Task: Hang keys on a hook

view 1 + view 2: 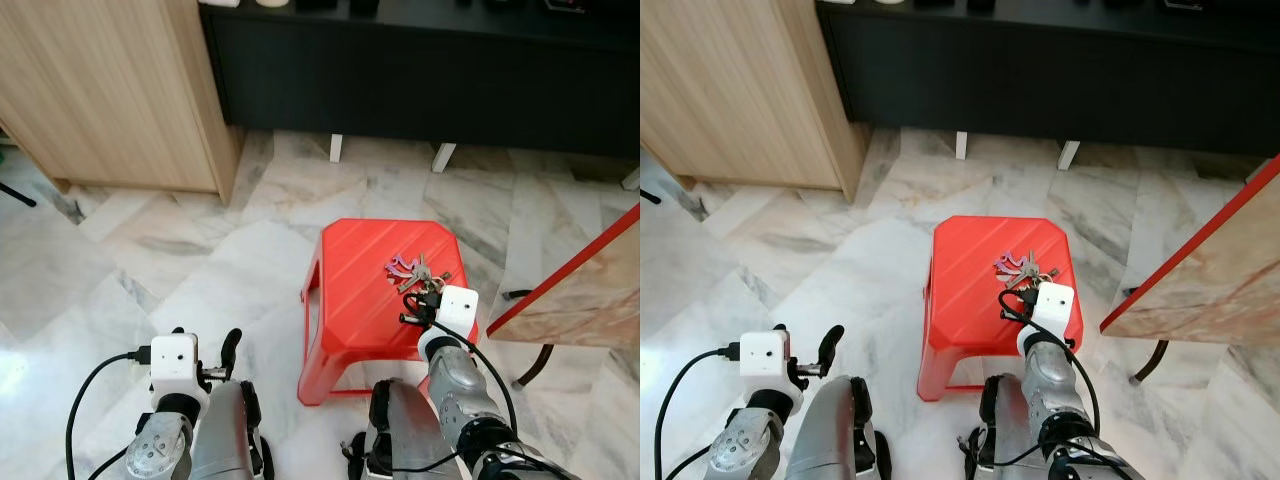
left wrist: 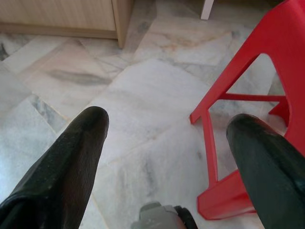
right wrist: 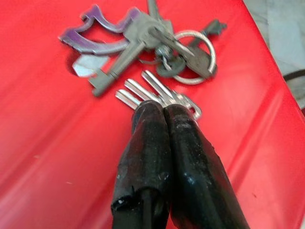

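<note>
A red stool [image 1: 375, 290] stands on a marble floor [image 1: 150, 250], in front of a dark cabinet [image 1: 420, 70] raised on white legs; a wooden cupboard [image 1: 110, 90] stands to the robot's left. At the right edge of the head views leans a board [image 1: 585, 290] with a red rim.

The keys [image 3: 152, 45] lie on the stool's top, toward its right rear part. The bunch holds a purple tag [image 3: 97, 31], several grey keys, a large ring [image 3: 195, 50] and a fan of bright keys nearest the robot.

The right gripper [image 3: 164, 112] reaches over the stool's near right corner. Its two fingers [image 3: 147, 138] are pressed together, with the heads of the bright keys caught at their tips, while the blades stick out beyond them. The rest of the bunch rests flat on the red top, just ahead of the fingertips. A white camera box [image 1: 457, 308] sits on this wrist, with a black cable looped beside it.

The left gripper [image 2: 167, 129] hangs low beside the robot's left leg, well apart from the stool. Its fingers [image 2: 71, 162] are spread wide with nothing between them; past them lie the marble floor, the stool's legs and the cupboard's base.
</note>
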{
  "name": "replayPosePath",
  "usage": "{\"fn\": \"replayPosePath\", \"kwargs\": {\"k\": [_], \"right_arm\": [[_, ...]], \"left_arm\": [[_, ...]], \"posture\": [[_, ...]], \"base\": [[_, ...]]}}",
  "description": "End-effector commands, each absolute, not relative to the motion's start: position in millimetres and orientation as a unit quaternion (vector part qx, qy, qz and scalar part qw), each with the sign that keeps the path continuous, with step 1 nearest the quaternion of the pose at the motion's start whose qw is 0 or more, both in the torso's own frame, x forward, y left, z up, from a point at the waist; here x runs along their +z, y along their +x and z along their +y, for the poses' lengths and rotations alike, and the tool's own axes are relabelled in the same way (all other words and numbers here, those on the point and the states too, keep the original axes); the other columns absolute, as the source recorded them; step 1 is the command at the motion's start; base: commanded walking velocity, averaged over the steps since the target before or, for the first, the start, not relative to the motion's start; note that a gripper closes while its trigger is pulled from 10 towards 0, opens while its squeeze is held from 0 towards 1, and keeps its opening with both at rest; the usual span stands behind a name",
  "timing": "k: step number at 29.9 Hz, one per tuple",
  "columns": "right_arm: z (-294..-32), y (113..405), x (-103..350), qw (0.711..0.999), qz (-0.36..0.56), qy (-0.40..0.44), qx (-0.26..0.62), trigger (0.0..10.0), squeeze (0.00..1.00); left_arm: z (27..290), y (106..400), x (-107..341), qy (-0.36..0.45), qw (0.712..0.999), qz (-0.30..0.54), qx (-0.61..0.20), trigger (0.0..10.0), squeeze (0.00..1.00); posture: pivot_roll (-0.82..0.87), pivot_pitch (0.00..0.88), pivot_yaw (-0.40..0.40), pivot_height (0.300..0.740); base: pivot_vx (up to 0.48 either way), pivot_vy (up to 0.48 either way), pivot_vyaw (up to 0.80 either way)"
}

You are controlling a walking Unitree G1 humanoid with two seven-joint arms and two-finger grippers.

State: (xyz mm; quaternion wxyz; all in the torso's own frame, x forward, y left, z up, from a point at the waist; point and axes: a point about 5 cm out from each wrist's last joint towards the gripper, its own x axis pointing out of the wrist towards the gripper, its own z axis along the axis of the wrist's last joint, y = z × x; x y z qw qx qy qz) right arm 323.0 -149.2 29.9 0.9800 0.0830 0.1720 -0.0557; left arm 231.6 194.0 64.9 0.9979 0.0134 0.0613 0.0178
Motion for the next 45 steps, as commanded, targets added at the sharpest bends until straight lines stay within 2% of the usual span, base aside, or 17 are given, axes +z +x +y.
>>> {"fn": "replayPosePath", "kwargs": {"k": [1,17,27,45], "right_arm": [[-154.1,319.6,23.7,0.976,0.192,0.083,-0.065,10.0,0.00],[-150.3,328.4,34.0,0.979,0.175,0.092,-0.046,10.0,0.00],[-151.4,301.4,8.1,0.973,0.201,0.097,-0.053,10.0,0.00],[-154.5,281.4,4.8,0.975,0.184,0.102,-0.066,10.0,0.00]], "left_arm": [[192.7,225.0,61.7,0.015,0.997,0.076,0.012,10.0,0.00],[190.0,219.3,62.2,0.014,0.996,0.089,0.009,10.0,0.00],[190.5,223.4,60.8,0.015,0.996,0.090,0.009,10.0,0.00],[186.6,229.2,60.5,0.011,0.996,0.086,0.007,10.0,0.00]], "posture": [[0.13,0.319,-0.074,0.594],[0.13,0.334,-0.076,0.594],[0.12,0.313,-0.081,0.594],[0.10,0.301,-0.083,0.594]], "base": [[0.000,0.000,0.00],[0.000,0.000,0.00],[0.000,0.000,0.00],[0.000,0.000,0.00]]}}
